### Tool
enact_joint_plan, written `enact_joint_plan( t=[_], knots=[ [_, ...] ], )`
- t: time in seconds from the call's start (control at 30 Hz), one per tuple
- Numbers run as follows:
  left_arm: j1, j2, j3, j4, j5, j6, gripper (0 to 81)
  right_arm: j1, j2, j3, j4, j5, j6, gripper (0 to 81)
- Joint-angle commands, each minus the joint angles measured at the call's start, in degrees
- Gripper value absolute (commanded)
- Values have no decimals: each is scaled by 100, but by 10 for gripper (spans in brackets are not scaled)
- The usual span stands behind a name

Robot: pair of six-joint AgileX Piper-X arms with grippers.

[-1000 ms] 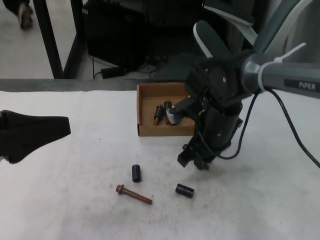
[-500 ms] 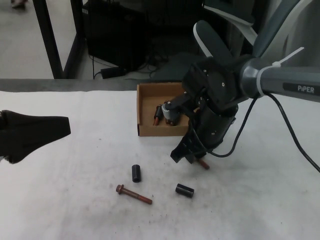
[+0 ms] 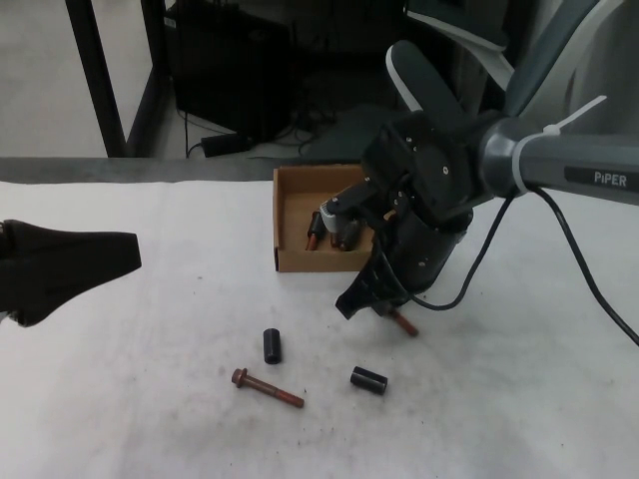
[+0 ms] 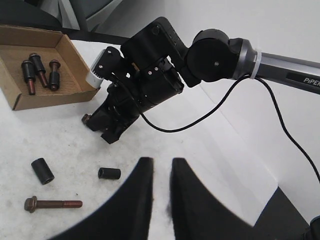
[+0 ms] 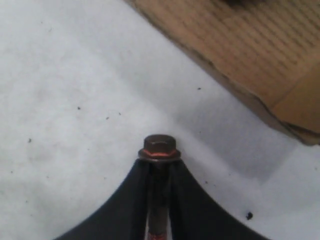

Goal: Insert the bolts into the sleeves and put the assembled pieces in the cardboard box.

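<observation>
The right gripper [image 5: 159, 172] is clamped on a bolt [image 5: 159, 149], pinching the shank just under the hex head. The bolt looks like stiff, smooth steel, light yet apt to swivel, so this hold seems sound. The cardboard box [image 3: 290, 261] sits just beyond the gripper. A sleeve [image 3: 368, 379] lies near, with a second sleeve [image 3: 272, 345] and a spare bolt [image 3: 268, 388] farther off. The left gripper [image 4: 161, 161], narrowly parted, holds nothing.

Assembled pieces [image 4: 40, 74] in the cardboard box [image 3: 319, 261]; two sleeves [image 3: 272, 345] [image 3: 368, 379] and a bolt [image 3: 268, 388] on the bench [image 3: 150, 399] before it.
</observation>
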Motion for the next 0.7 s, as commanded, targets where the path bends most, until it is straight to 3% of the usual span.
enact_joint_plan(
  t=[0.0,0.47,0.67],
  knots=[
    [8,-50,4,-67,-4,47,128,10,-35,13,-247,-65,-5,13],
    [8,-50,4,-65,-44,47,128,87,-746,-10,273,-516,91,2],
    [-16,-90,-10,-65,-790,-132,128,220,-1693,232,662,-876,306,2]
  ],
)
